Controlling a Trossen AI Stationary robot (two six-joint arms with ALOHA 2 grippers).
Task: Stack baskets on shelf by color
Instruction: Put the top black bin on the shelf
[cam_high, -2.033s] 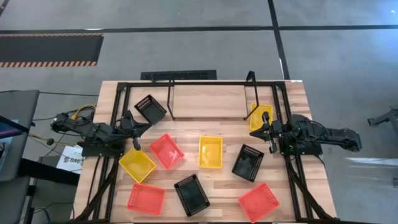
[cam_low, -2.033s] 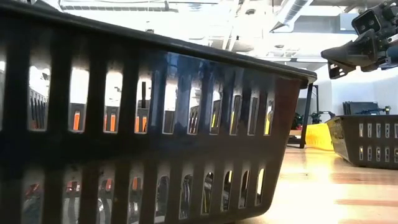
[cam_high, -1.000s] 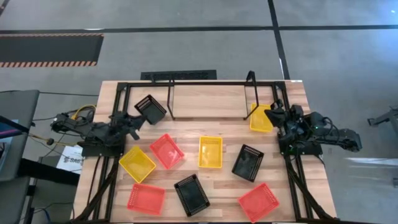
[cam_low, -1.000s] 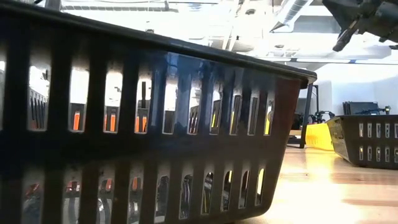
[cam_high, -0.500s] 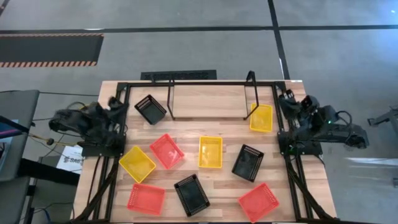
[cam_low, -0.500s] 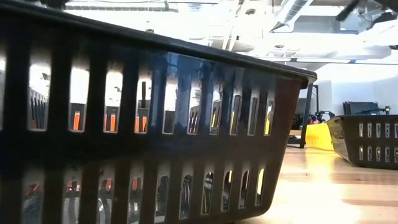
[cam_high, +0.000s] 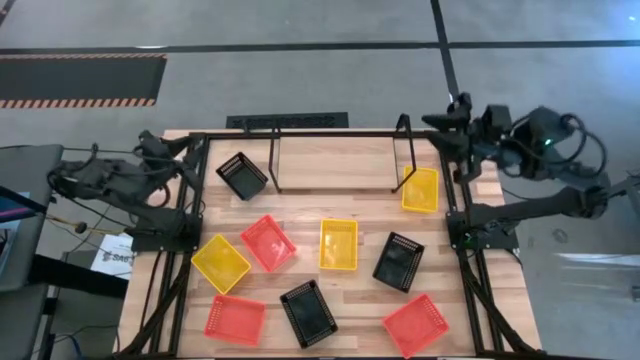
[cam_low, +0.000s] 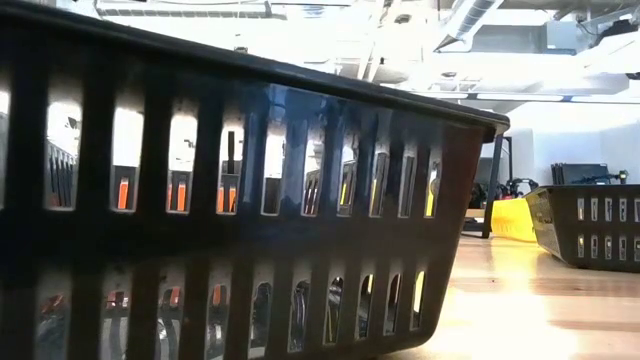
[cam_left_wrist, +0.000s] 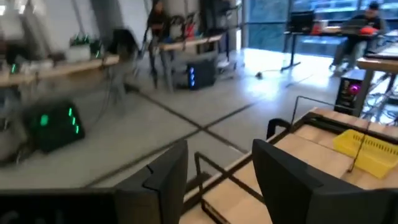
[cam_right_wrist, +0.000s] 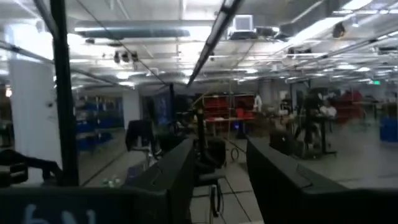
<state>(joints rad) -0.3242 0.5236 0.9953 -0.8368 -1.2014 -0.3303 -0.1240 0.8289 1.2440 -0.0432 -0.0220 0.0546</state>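
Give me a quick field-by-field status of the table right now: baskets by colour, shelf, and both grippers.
black baskets: three, one by the shelf's left post, one right of centre, one at the near edge
red baskets: three, all loose on the table
yellow baskets: three, and one by the shelf's right post
shelf: no stacks on it yet
left gripper: open, empty, raised at the table's far left corner
right gripper: open, empty, raised at the far right corner

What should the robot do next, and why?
Probably lower the left gripper to the black basket by the shelf. Both grippers are open and empty, raised at the table's far corners. The right gripper points into the room. No basket is on the shelf yet.
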